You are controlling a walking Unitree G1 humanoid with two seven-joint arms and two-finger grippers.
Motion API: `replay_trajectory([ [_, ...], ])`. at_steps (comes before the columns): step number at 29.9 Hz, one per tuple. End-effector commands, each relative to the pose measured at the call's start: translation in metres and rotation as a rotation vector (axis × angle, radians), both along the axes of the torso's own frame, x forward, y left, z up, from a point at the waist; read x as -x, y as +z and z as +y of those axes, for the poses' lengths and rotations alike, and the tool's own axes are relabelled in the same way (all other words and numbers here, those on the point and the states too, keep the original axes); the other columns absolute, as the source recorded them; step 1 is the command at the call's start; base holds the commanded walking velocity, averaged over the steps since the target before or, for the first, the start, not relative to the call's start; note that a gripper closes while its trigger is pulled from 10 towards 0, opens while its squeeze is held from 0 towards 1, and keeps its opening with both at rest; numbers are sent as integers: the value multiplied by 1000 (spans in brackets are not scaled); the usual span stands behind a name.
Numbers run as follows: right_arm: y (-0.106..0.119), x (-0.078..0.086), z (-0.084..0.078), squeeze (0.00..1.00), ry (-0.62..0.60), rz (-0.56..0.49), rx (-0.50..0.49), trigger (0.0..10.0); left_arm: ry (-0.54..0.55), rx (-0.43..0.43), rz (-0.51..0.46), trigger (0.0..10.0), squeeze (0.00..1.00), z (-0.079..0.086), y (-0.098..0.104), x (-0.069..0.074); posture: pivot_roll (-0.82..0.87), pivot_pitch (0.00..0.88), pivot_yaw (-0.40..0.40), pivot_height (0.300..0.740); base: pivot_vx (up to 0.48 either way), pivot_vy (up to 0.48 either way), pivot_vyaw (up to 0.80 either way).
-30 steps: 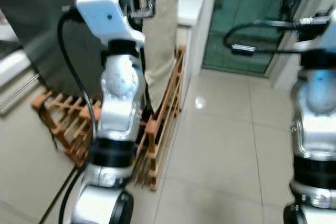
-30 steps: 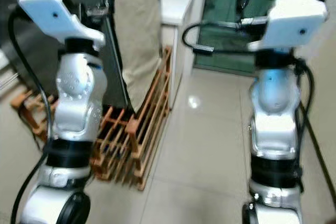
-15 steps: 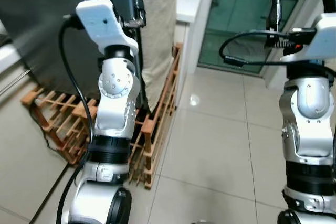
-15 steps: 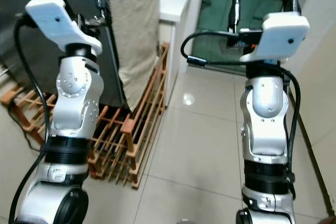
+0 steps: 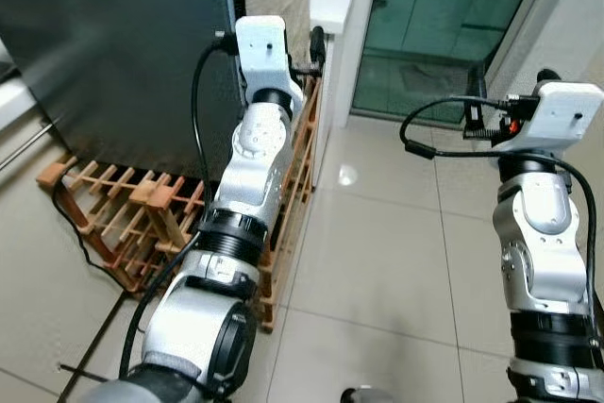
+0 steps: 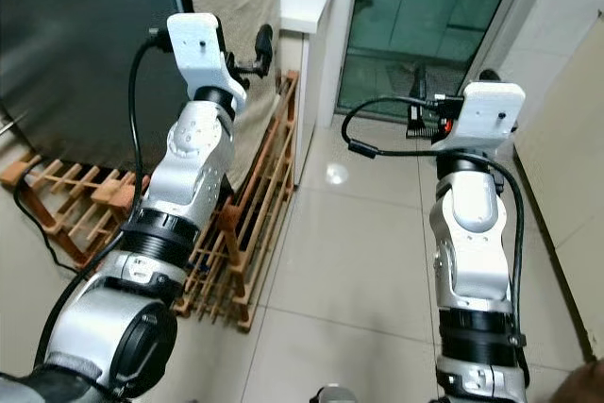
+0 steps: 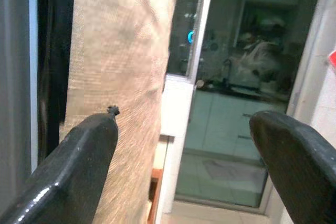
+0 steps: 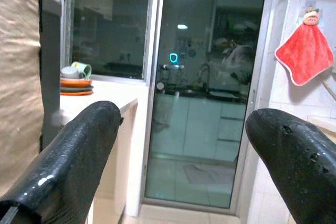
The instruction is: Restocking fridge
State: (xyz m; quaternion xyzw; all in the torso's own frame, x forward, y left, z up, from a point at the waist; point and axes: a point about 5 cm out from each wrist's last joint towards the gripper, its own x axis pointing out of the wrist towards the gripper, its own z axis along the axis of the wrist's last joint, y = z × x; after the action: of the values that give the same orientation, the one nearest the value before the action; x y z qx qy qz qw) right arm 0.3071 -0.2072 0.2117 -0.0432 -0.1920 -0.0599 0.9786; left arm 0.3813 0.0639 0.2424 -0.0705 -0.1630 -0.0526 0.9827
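Two claws: both raised in front of the robot, both empty.
Left claw (image 7: pixel 186 166): fingers spread wide, nothing between them; it points toward the beige cloth (image 7: pixel 121 77) hanging at the fridge's right edge, at about 12 o'clock in the head views.
Right claw (image 8: pixel 184 156): fingers spread wide, holding nothing; it points at the glass door (image 8: pixel 210 87) at about 1 o'clock.
Fridge (image 5: pixel 113 44): dark, flat-fronted, door closed, standing at 10 to 11 o'clock of the scene.
Wooden rack (image 5: pixel 123 219): on the tiled floor at the fridge's foot, about 9 o'clock, touching the left arm's outline in the head views.
White bench (image 8: pixel 97 100): beside the glass door, carrying stacked plates and a cup (image 8: pixel 76 77).
Red towel (image 8: pixel 307 51): hung on the wall at 2 o'clock.
Stock items: none to be seen in either claw or on the floor.
Progress: judged early; the fridge is unopened and no goods are in hand.
Remaining: opening the door, fetching items, placing them inside.
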Motion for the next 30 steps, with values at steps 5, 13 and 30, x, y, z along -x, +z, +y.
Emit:
replay_trajectory([
  [5, -2, 10, 1, 16, 4, 23, 20, 10000, 75, 35, 23, 10000, 0, 7, -4, 0, -215, 153, 0, 740, 0, 0, 0],
  [13, 3, 22, 5, 20, 4, -31, 88, 10000, -11, 49, -79, 10000, 0, 20, -23, 45, -213, 136, 10, 740, 0, 0, 0],
  [30, -4, 17, 8, 20, 2, -14, 57, 10000, -5, 42, -55, 10000, 0, 22, -18, 38, -197, 111, 9, 740, 0, 0, 0],
])
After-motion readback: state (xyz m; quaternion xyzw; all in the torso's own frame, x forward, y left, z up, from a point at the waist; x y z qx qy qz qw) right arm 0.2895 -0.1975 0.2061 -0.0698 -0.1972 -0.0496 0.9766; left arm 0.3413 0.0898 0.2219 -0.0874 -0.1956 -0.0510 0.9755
